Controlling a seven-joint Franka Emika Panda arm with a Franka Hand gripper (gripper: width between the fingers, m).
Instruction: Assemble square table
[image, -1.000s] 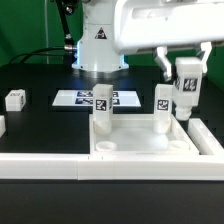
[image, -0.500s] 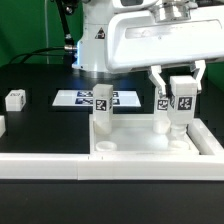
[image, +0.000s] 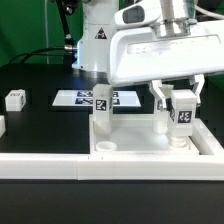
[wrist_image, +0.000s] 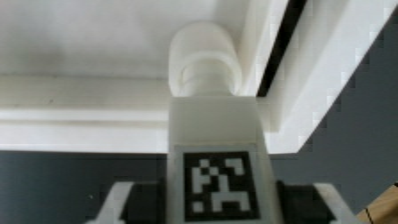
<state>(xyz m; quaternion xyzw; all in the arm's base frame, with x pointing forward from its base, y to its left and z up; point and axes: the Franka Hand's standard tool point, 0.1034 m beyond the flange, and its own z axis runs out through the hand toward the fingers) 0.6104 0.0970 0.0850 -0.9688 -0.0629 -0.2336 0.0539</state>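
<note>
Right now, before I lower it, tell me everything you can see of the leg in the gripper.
The held leg is a white, plastic-looking block with a black-and-white tag on its face. It stands upright, clamped on both sides by the gripper. Its lower end is at the near corner of the square tabletop on the exterior view's right, close to the rim. In the wrist view that end looks rounded. Whether it has entered the socket cannot be told.

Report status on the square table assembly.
Gripper shut on leg block, low over table top corner. Another leg stands upright. No obstruction seen.
</note>
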